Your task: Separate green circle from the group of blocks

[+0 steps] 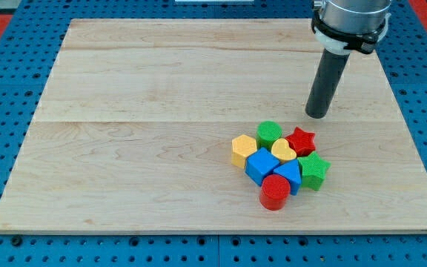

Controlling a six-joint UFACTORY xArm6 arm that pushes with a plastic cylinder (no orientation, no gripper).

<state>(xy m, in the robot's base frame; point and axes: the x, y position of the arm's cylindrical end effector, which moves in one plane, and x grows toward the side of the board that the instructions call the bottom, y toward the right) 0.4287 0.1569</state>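
Your green circle (270, 133), ribbed plastic, sits at the cluster's top edge touching the yellow heart (283, 150) and seemingly the red star (301, 139), on the pale wood board (139, 111); my tip (317, 114), a bare rod, stands near, toward the view's upper right, holding nothing.

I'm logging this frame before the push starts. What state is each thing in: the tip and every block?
my tip: on the board, above the cluster, touching no block
green circle: at the cluster's top, beside the red star
red star: top right
yellow heart: in the middle
yellow hexagon: left edge
blue cube: lower left
blue block: lower middle
green star: right edge
red cylinder: bottom
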